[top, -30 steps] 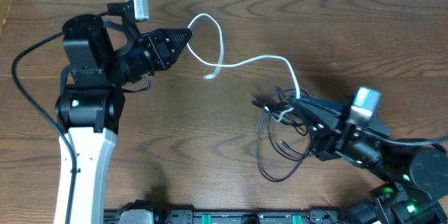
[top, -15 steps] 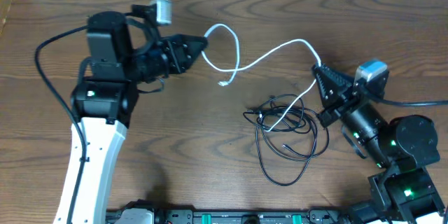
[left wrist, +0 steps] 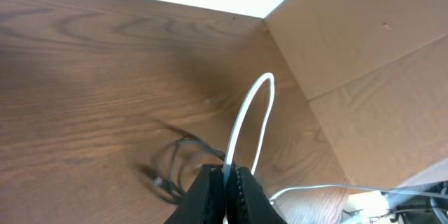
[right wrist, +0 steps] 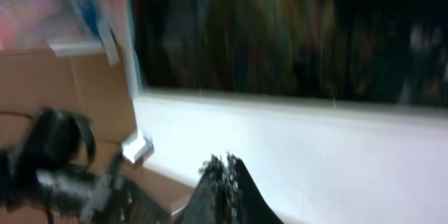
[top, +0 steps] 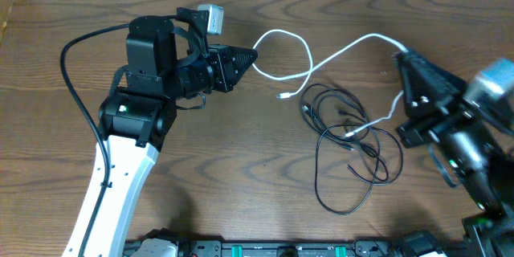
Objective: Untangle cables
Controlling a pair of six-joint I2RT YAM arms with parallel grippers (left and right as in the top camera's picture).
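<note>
Freeing step: the closed left gripper [top: 253, 55] and, seemingly, the closed right gripper [top: 399, 56] pinch the white cable [top: 337, 52]; next, its near end needs drawing off the black cables [top: 357, 169].

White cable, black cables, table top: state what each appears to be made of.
White cable: probably a plastic or rubber jacket, smooth and matte; it bends in soft loops.
Black cables: thin, probably a similar flexible jacket with a dull finish; they lie in loose coils.
Table: wood or wood-look laminate, dark brown with visible grain and low sheen; which of the two cannot be told.
</note>
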